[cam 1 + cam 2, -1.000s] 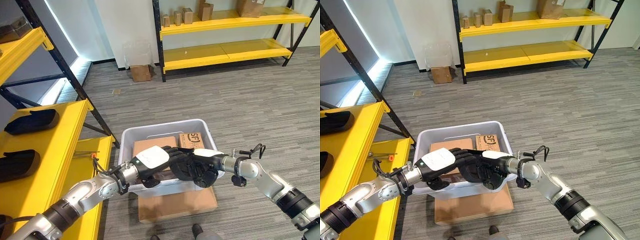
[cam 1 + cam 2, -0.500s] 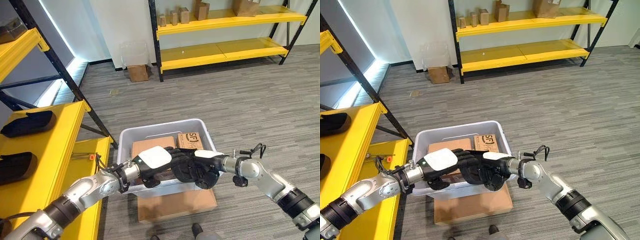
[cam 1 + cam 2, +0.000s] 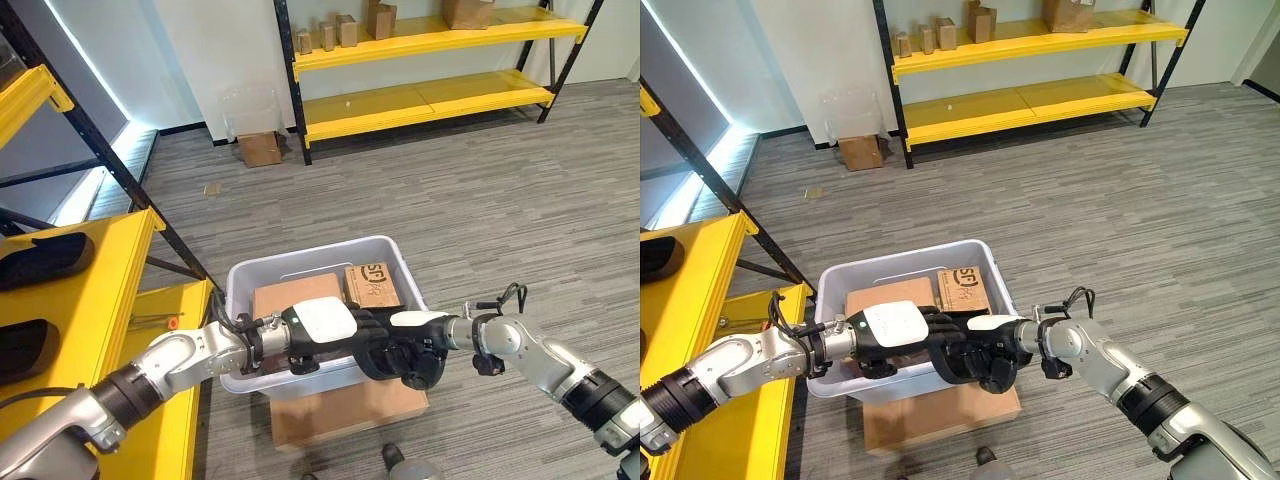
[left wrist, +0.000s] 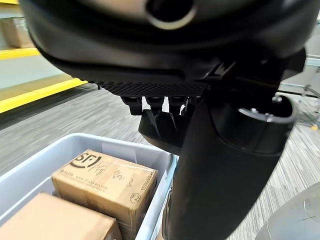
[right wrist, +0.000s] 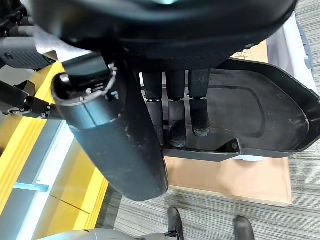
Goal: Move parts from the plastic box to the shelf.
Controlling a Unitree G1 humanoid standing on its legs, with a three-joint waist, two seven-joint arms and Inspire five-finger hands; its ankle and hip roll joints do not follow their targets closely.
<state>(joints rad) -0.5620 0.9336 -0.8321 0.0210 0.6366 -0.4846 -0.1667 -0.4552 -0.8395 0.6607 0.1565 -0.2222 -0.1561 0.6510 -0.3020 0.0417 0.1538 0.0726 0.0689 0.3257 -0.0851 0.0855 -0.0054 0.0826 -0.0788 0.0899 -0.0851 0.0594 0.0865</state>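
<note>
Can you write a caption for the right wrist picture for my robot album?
Robot's right hand grips a black plastic part above the box.

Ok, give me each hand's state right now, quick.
Left hand: on the black part from the opposite end; fingers hidden, cannot tell.
Right hand: shut on the black part, held above the plastic box.

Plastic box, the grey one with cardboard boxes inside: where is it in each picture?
Left eye view: the plastic box sits in the lower middle, beside the yellow shelf.
Right eye view: lower down, a little left of the middle.
Left wrist view: its pale wall wraps around the cartons.
Right wrist view: its pale rim peeks out past the black part.
Shared landmark: the printed carton inside it.
</note>
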